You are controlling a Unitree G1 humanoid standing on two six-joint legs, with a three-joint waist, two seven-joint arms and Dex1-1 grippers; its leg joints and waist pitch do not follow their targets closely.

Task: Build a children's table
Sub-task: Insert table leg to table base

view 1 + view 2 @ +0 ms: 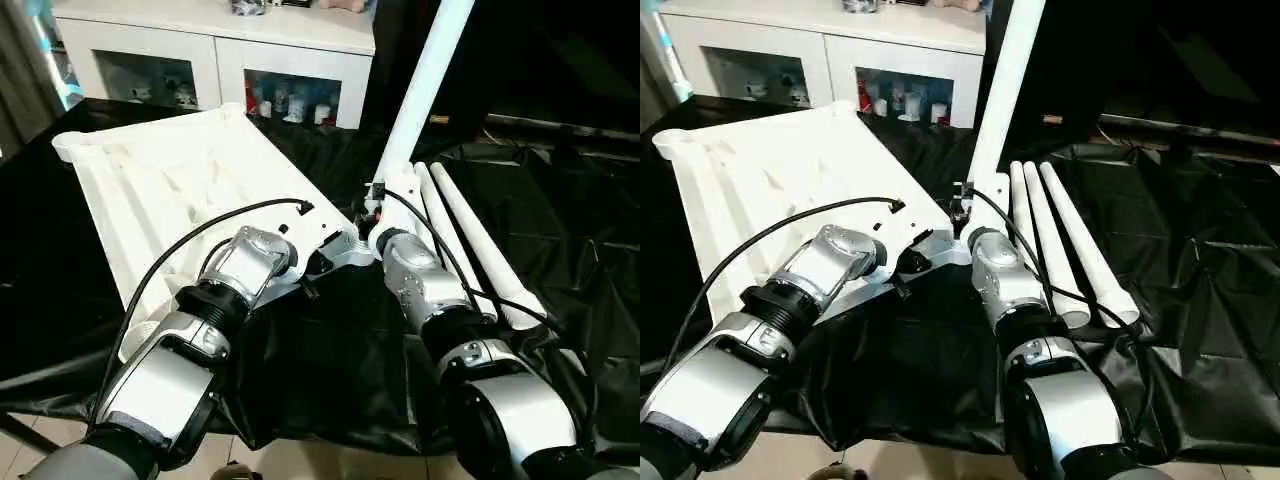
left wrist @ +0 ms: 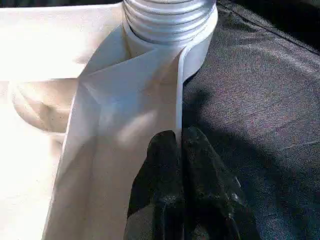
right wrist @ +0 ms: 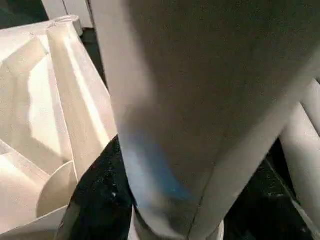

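Observation:
The children's table top lies upside down on the black cloth, ribbed underside up. One white leg rises tilted from its near right corner socket. My right gripper is shut around that leg's lower end, and the leg looms close in the right wrist view. My left gripper is shut on the top's thin rim right beside that socket; in the head views it sits at the top's near corner. Three loose legs lie side by side to the right.
A white cabinet with glass doors stands behind the work. The black cloth covers the surface and hangs over its near edge, with pale floor below. A cable loops over my left forearm.

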